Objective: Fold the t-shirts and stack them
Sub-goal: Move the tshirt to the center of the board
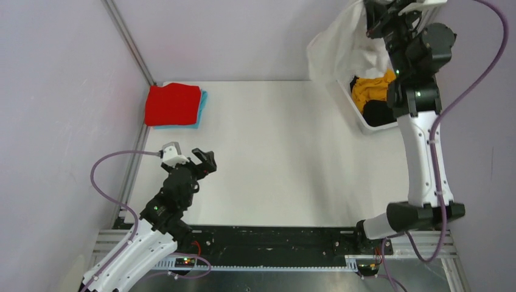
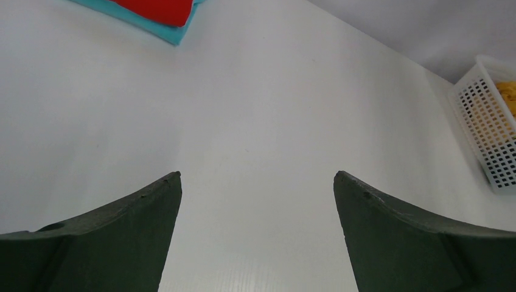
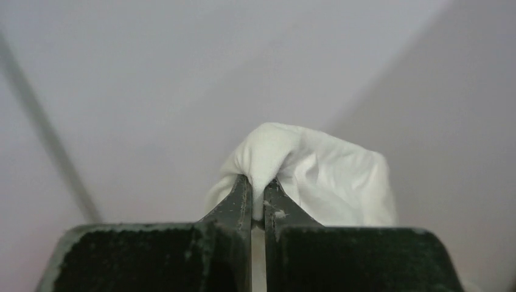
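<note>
Table [image 1: 274, 158] lies left of the basket [image 1: 367, 128]; right gripper [image 3: 257, 191] pinches the white t-shirt [image 1: 338, 48] dangling above it. Left gripper [image 2: 257, 176]: wide open, empty, well apart.

White arms [image 1: 420, 164], black joints [image 1: 420, 100], lilac cables [image 1: 94, 172], dark jaws.

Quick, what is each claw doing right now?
Left claw: open, holding nothing.
Right claw: closed on the white shirt.

A white slotted basket [image 1: 363, 125] sits at the far right corner of the white counter [image 1: 274, 158], close to the lilac wall [image 1: 243, 36].
</note>
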